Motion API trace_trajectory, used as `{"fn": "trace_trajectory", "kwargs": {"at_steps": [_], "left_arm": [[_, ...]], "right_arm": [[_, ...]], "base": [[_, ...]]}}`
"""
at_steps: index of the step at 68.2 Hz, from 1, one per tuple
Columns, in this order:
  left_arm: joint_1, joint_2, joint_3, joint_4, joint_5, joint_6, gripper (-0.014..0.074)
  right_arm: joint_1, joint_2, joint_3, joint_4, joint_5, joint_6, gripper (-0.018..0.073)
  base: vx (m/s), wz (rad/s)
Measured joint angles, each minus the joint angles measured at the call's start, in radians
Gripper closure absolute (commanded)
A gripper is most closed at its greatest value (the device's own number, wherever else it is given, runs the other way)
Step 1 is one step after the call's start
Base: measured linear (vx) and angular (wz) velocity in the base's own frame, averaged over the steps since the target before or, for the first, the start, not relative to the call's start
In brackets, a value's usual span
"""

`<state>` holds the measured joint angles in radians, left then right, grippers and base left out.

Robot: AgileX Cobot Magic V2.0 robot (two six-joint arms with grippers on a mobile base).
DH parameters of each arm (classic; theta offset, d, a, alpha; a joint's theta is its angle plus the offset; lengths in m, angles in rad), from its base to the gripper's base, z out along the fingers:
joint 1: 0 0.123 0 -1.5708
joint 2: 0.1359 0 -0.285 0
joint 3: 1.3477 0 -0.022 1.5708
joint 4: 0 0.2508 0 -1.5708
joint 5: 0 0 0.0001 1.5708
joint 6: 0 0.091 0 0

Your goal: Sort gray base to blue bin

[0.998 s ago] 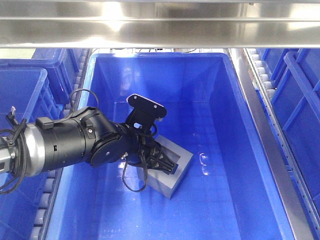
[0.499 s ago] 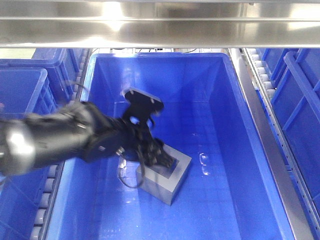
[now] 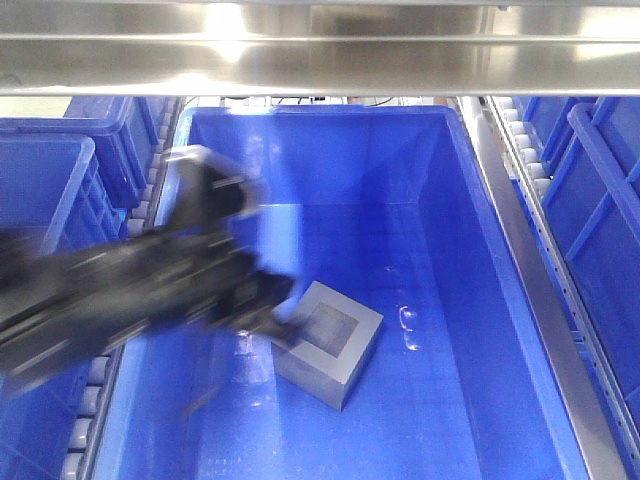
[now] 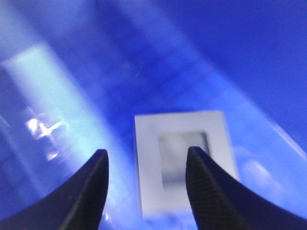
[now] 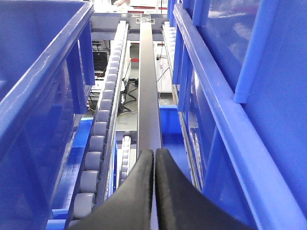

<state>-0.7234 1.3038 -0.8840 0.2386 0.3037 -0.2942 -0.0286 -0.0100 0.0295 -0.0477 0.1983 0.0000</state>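
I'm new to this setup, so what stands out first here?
A matte gray cube-shaped block with a square recess lies recess-up on the floor of the big glossy blue plastic bin. The blurred black left arm's gripper hangs open over it, while the right gripper is shut among the conveyor rollers.

This looks like a warehouse or factory sorting line, not a home or an office. Large blue plastic bins (image 3: 455,200) of the same make stand side by side in rows, one big tub in the middle and others to its left (image 3: 50,170) and right (image 3: 600,170). Between them run tracks of small gray rollers (image 5: 98,139), the kind that let crates slide along a flow rack, and a long dark metal rail (image 5: 147,86) runs down the gap. A brushed steel beam (image 3: 320,45) crosses overhead, reflecting strip lighting.
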Motion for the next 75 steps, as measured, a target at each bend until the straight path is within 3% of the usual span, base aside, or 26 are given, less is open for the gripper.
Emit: {"fn": "trace_trajectory", "kwargs": {"at_steps": [39, 52, 60, 68, 75], "left_arm": [[0.0, -0.82, 0.433, -0.002, -0.046, 0.001, 0.0243], [0.0, -1.03, 0.501, -0.003, 0.005, 0.001, 0.0253], [0.0, -1.077, 0.521, -0.003, 0.057, 0.001, 0.0372], [0.0, -1.084, 0.522, -0.006, 0.067, 0.001, 0.06], [0.0, -1.086, 0.522, -0.006, 0.065, 0.0, 0.0605]], "right_arm": [[0.0, 0.0, 0.0, 0.0, 0.0, 0.0, 0.0564], [0.0, 0.0, 0.0, 0.0, 0.0, 0.0, 0.0564], [0.0, 0.0, 0.0, 0.0, 0.0, 0.0, 0.0564], [0.0, 0.0, 0.0, 0.0, 0.0, 0.0, 0.0564], [0.0, 0.0, 0.0, 0.0, 0.0, 0.0, 0.0564]], "base": [[0.0, 0.0], [0.0, 0.0], [0.0, 0.0], [0.0, 0.0], [0.0, 0.0]]}}
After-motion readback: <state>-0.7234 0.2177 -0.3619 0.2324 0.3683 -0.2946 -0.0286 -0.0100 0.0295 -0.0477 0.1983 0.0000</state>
